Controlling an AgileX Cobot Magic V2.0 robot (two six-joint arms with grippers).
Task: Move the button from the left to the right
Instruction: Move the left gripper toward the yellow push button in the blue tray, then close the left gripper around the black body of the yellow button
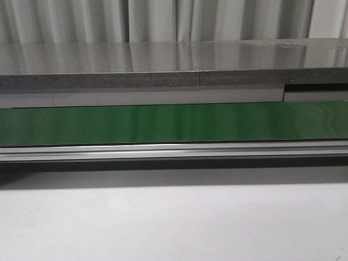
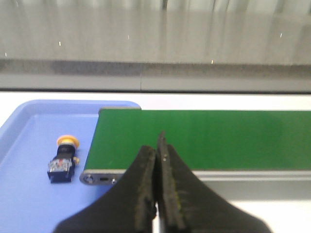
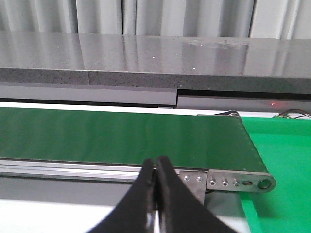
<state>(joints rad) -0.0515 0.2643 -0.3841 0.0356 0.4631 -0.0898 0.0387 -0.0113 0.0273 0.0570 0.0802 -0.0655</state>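
Note:
The button (image 2: 63, 162), an orange-yellow cap on a black body, lies on its side in a blue tray (image 2: 29, 194) beside the end of the green conveyor belt (image 2: 204, 138). My left gripper (image 2: 157, 145) is shut with nothing in it, over the belt's near edge and apart from the button. In the right wrist view my right gripper (image 3: 155, 162) is also shut and empty, at the near rail of the belt (image 3: 121, 136) close to its other end. Neither gripper nor the button shows in the front view, only the belt (image 1: 174, 122).
A grey stone counter (image 1: 174, 62) runs behind the belt, with curtains beyond. A bright green surface (image 3: 284, 160) lies past the belt's end in the right wrist view. The aluminium rail (image 1: 174, 151) borders the belt's near side above a white tabletop (image 1: 174, 223).

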